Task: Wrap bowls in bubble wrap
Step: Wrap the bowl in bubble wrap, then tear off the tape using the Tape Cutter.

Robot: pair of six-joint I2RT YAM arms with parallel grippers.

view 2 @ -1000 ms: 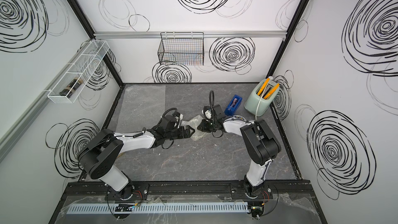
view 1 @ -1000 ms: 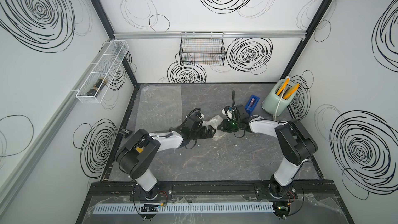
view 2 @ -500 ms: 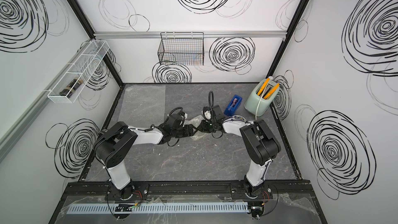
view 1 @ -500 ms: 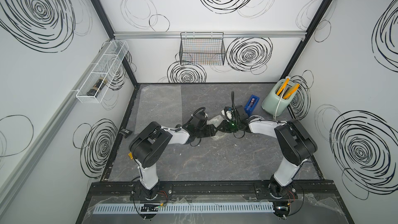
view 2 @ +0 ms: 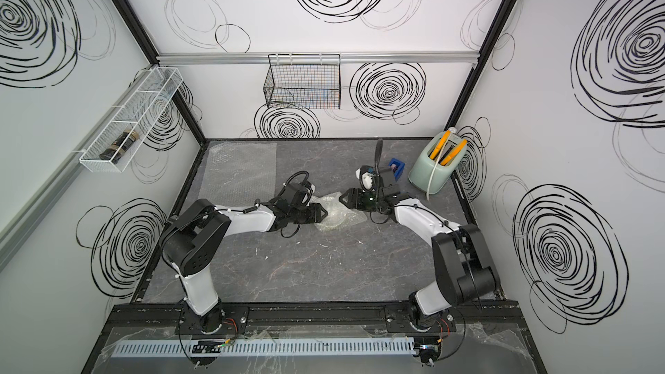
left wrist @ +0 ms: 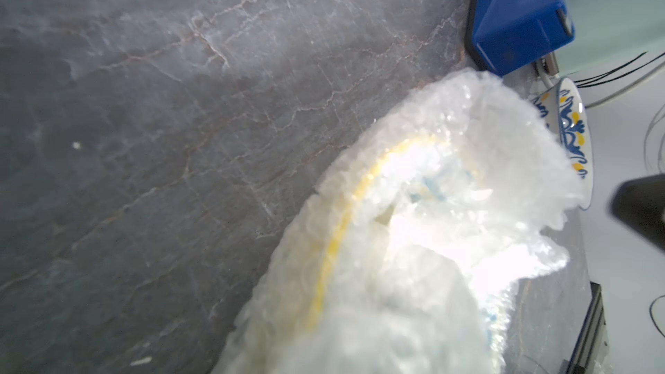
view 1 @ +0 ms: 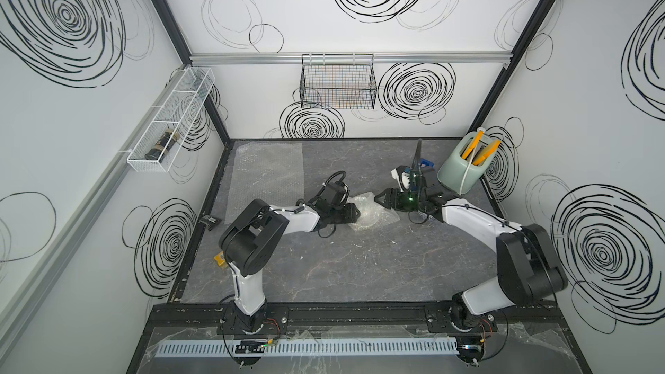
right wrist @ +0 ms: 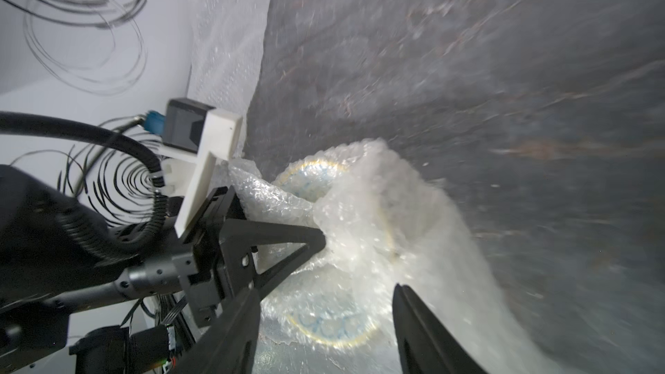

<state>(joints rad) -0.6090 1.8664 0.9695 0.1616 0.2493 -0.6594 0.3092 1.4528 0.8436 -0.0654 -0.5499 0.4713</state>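
Closing on crumpled bubble wrap (right wrist: pixel 360 210) over cream bowl (right wrist: pixel 331 322) with left hand (right wrist: pixel 322 241), right hand (right wrist: pixel 327 287) open, empty; could unwrap if tugged.

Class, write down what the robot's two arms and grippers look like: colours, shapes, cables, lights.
The left arm and right arm have white link covers between black joint housings. The left gripper and right gripper are black with pointed, triangular fingers. A ribbed black cable loops at the left wrist beside a white camera bracket; another black cable rises from the right wrist, where a green light glows.
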